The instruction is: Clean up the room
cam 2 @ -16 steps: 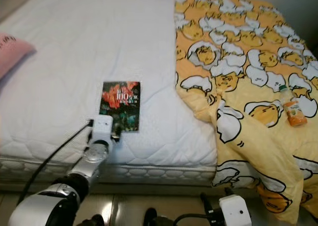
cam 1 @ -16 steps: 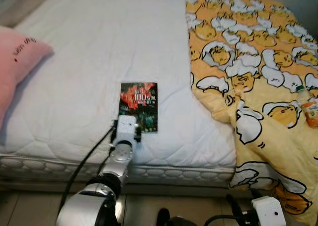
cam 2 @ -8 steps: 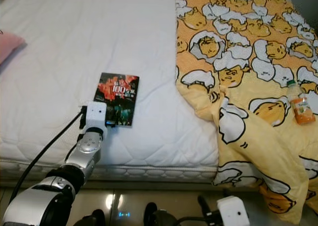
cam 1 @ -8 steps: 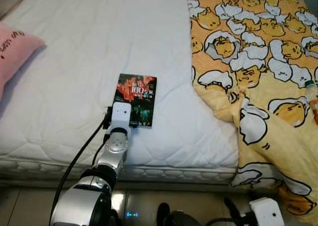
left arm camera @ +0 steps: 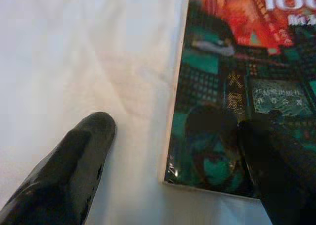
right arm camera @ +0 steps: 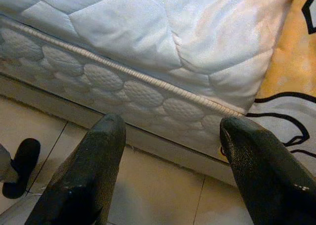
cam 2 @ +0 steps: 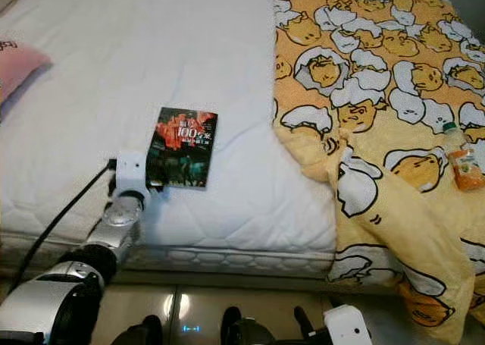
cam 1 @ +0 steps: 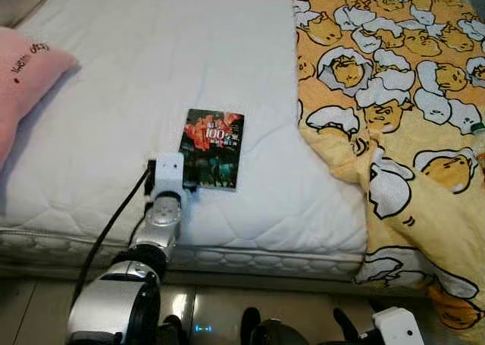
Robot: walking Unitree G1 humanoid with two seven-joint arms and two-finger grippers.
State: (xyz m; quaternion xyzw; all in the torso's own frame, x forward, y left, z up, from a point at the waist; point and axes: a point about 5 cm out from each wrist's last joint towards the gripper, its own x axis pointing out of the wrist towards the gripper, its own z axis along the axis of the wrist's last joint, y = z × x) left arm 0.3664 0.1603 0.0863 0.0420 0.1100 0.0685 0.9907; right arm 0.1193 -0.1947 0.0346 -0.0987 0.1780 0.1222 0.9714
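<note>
- At the near edge of the mattress, the left gripper [left arm camera: 173, 170] rests with its two black fingers spread wide, gripping nothing: one fingertip [left arm camera: 86, 151] presses on the sheet just beside the book, the other [left arm camera: 276, 160] lies over the cover's near corner.
- That straddle of the book's long edge looks like a set-up for pinching or sliding it, since a flat book gives no side to grasp.
- Just ahead lies the dark paperback book with a red-and-green cover and white lettering [cam 1: 212, 138], face up and flat on the white quilted mattress [cam 1: 151, 57], near the bed's front edge and within easy reach.
- Farther right, the yellow blanket printed with cartoon egg figures [cam 2: 379, 95] is rumpled and spills over the bedside; a small orange drink bottle [cam 2: 464, 163] rests on it, well apart from the book.
- A pink cushion [cam 1: 23, 79] sits at the far left of the bed.
- Low beside the bed, the right gripper [right arm camera: 170, 175] hangs idle above the tiled floor [right arm camera: 148, 200], fingers wide apart and empty.
</note>
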